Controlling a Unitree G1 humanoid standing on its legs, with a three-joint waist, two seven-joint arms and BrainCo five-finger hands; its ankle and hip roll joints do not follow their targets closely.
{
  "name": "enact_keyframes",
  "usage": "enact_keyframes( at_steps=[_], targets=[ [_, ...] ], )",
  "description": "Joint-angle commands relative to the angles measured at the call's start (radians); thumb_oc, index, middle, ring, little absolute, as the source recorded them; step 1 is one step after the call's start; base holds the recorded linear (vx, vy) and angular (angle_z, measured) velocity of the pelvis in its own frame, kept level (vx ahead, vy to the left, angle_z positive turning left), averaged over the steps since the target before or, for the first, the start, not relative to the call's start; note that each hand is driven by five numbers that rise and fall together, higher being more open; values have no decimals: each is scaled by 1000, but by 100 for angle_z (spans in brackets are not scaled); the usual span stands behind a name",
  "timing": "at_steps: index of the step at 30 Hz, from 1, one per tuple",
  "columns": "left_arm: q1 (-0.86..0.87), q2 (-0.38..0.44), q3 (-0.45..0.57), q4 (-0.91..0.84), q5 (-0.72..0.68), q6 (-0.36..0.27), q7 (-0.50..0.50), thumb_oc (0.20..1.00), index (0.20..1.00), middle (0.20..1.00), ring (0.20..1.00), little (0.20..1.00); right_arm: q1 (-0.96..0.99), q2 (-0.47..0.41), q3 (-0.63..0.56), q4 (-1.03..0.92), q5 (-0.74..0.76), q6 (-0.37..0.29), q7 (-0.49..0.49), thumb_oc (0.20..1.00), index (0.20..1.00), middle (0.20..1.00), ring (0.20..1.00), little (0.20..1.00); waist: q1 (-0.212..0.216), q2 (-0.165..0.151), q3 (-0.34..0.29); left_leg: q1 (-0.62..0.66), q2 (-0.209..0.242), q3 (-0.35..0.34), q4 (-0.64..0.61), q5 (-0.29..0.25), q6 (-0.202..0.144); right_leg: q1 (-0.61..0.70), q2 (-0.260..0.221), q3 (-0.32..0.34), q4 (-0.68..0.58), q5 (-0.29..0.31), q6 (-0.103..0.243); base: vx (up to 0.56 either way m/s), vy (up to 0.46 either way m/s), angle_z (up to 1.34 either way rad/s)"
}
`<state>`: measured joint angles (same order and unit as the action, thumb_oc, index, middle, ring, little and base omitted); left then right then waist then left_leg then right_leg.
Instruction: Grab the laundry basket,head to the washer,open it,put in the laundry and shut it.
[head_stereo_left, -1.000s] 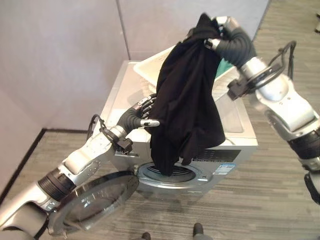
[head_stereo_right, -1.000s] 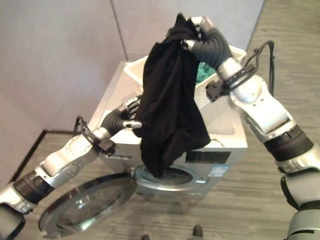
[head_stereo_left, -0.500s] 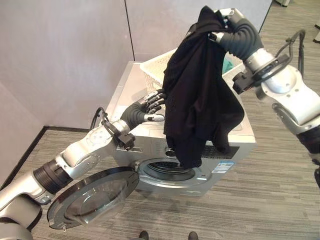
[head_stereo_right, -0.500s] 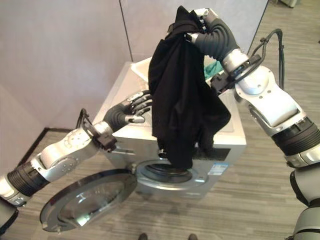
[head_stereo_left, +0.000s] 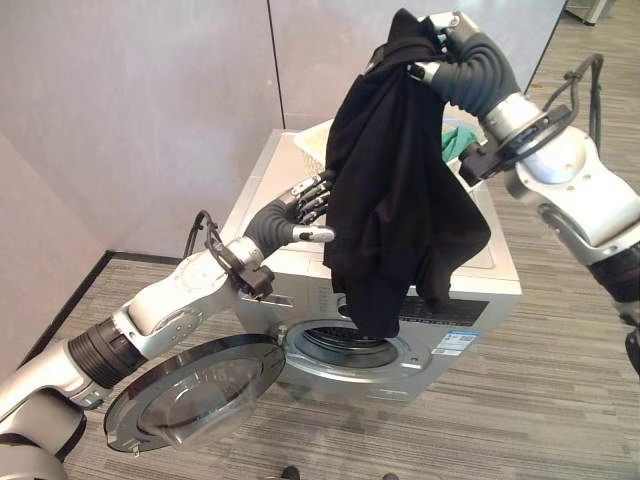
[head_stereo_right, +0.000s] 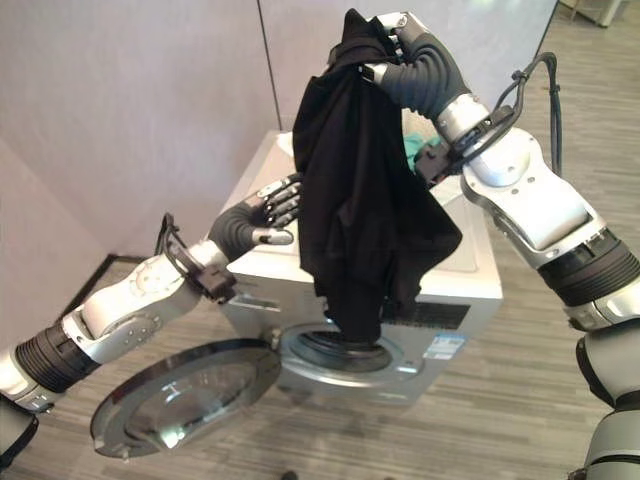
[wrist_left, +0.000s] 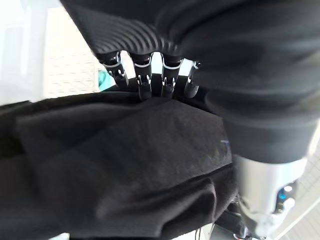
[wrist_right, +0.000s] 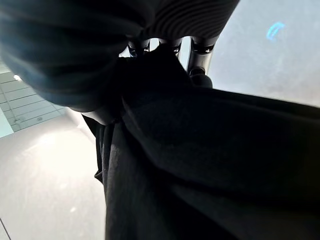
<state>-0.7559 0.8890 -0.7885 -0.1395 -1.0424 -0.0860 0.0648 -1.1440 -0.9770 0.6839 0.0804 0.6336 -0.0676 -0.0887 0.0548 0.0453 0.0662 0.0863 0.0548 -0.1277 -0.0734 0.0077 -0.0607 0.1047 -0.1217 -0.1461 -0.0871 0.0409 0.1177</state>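
- Laundry: one black cloth hangs from the right hand, fingers curled round its top, above the washer.
- One round door stands open at 7 o'clock.
- One basket on top holds green cloth.
- Left hand, fingers loose, touches the black cloth.
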Motion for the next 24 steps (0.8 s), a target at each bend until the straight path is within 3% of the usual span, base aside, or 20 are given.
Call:
enact_keyframes(
  at_steps=[1, 6, 10, 19, 24],
  targets=[
    [-179, 1, -42, 86, -3, -64, 24, 1000, 1000, 1000, 1000, 1000, -192, 19, 45, 52, 21, -62, -49, 200, 200, 200, 200, 200, 19, -73, -78, 7, 45, 2, -12, -44, -29, 9, -38, -10, 4, -33, 36, 0, 0, 0],
    [-294, -5, -96, 131, -33, -69, 30, 1000, 1000, 1000, 1000, 1000, -272, 38, 88, 105, 37, -55, -59, 200, 200, 200, 200, 200, 17, -68, -87, 4, 43, 0, -14, -42, -33, 9, -39, -17, 0, -30, 39, 0, 0, 0],
    [-354, 36, -136, 110, -62, -79, 25, 1000, 1000, 1000, 1000, 1000, -351, 31, 131, 152, 51, -52, -68, 200, 200, 200, 200, 200, 21, -66, -94, -6, 41, -1, -14, -37, -37, 3, -41, -27, 0, -26, 41, 0, 0, 0],
    [-302, 80, -160, 42, -136, -76, 0, 1000, 1000, 1000, 1000, 1000, -376, 40, 145, 169, 64, -63, -82, 200, 200, 200, 200, 200, 27, -67, -94, -3, 42, -2, -14, -45, -38, 7, -41, -32, 0, -27, 42, 0, 1, 1],
    [-247, 25, -160, 39, -137, -63, 8, 1000, 1000, 1000, 1000, 1000, -374, 79, 143, 196, 70, -57, -90, 200, 200, 200, 200, 200, 22, -73, -93, 1, 41, -1, -14, -48, -37, 12, -41, -30, 0, -28, 41, 12, 2, 9]
  ],
)
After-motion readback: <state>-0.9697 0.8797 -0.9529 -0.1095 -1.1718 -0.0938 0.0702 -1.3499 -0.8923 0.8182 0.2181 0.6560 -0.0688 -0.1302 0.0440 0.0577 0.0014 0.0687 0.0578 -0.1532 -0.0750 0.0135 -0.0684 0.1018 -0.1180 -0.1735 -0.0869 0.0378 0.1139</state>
